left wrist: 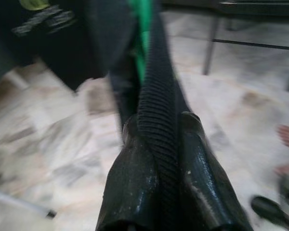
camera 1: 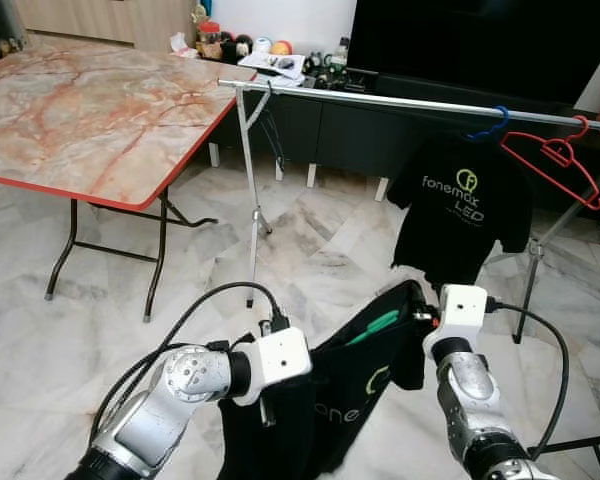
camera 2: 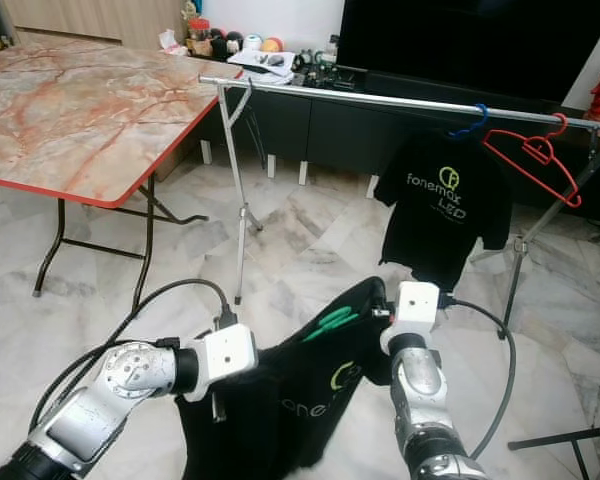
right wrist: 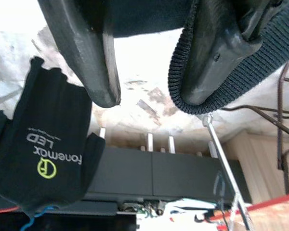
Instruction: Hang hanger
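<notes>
1. Now we hold a black shirt [camera 1: 360,390] on a green hanger [camera 1: 372,327] low between our two arms, well short of the silver rail [camera 1: 400,100] of the clothes rack ahead.
2. Our left gripper [left wrist: 156,144] has its jaws clamped together on the ribbed collar of the shirt, with the green hanger running up just beyond them.
3. Our right gripper [right wrist: 149,62] sits at the upper end of the shirt. Its jaws stand apart, with a ribbed edge of cloth draped over one finger [right wrist: 216,53], so we judge that the hold there is loose.
4. On the rail, another black shirt [camera 1: 462,205] hangs from a blue hanger [camera 1: 488,125], and an empty red hanger [camera 1: 552,158] hangs just beside it toward our right.
5. To do this step well, we judge that we should aim for the bare stretch of rail to our left of the hung shirt, away from both hangers.
6. We cannot make out the hook of our green hanger, so we should find it before lifting.
7. We should raise both arms together so the shirt stays on the hanger, carry the hook above the rail, then lower it on.
8. The marble-patterned folding table [camera 1: 80,110] stands well off to our left, out of the way.
</notes>
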Available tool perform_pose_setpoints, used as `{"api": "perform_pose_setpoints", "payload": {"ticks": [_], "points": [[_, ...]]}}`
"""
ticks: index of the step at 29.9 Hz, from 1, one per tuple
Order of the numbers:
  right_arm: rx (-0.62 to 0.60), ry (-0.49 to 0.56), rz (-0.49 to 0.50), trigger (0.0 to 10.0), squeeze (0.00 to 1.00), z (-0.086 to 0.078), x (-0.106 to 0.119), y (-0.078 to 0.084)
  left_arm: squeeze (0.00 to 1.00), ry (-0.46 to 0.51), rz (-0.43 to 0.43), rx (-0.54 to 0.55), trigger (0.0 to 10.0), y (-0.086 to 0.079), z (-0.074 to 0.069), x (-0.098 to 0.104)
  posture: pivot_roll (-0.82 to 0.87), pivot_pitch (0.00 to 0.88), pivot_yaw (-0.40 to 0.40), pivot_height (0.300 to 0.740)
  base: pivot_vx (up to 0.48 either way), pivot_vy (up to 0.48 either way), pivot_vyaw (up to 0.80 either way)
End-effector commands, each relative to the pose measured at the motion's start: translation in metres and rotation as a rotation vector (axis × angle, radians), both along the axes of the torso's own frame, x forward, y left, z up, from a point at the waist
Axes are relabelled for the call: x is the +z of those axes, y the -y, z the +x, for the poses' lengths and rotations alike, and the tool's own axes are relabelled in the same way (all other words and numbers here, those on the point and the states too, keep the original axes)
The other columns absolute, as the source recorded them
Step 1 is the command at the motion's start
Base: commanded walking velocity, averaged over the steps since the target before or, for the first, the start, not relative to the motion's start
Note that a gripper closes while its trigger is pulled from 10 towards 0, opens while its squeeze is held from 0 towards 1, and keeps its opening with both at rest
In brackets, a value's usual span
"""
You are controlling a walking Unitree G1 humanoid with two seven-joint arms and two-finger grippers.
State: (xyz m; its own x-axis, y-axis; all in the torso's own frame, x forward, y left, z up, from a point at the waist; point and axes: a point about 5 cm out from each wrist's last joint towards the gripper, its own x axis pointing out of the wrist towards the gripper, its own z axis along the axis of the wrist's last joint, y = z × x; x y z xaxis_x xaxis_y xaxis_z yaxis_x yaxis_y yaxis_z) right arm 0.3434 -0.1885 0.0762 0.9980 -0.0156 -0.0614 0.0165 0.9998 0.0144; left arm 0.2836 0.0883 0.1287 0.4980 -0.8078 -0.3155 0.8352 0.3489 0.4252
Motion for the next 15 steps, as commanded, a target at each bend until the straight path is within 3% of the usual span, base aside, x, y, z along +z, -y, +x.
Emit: {"api": "perform_pose_setpoints", "payload": {"ticks": [1, 4, 9, 15], "points": [[-0.020, -0.067, -0.014, 10.0, 0.00, -0.005, -0.011, 0.005, 0.00, 0.098, -0.061, 0.020, 10.0, 0.004, 0.008, 0.020, 0.13, 0.065, -0.077, 0.740, 0.000, 0.000, 0.00], [-0.040, -0.097, -0.008, 10.0, 0.00, -0.011, -0.020, 0.007, 0.00, 0.093, -0.080, 0.099, 10.0, 0.001, 0.015, 0.021, 0.13, 0.068, -0.075, 0.740, 0.000, 0.000, 0.00], [-0.046, -0.103, -0.004, 10.0, 0.00, -0.015, -0.023, 0.007, 0.00, 0.084, -0.102, 0.106, 10.0, 0.002, 0.014, 0.021, 0.13, 0.069, -0.074, 0.740, 0.000, 0.000, 0.00], [-0.101, -0.145, -0.036, 10.0, 0.00, -0.020, -0.029, 0.021, 0.00, -0.001, -0.112, -0.032, 10.0, 0.010, -0.002, 0.016, 0.13, 0.071, -0.071, 0.740, 0.000, 0.000, 0.00]]}}
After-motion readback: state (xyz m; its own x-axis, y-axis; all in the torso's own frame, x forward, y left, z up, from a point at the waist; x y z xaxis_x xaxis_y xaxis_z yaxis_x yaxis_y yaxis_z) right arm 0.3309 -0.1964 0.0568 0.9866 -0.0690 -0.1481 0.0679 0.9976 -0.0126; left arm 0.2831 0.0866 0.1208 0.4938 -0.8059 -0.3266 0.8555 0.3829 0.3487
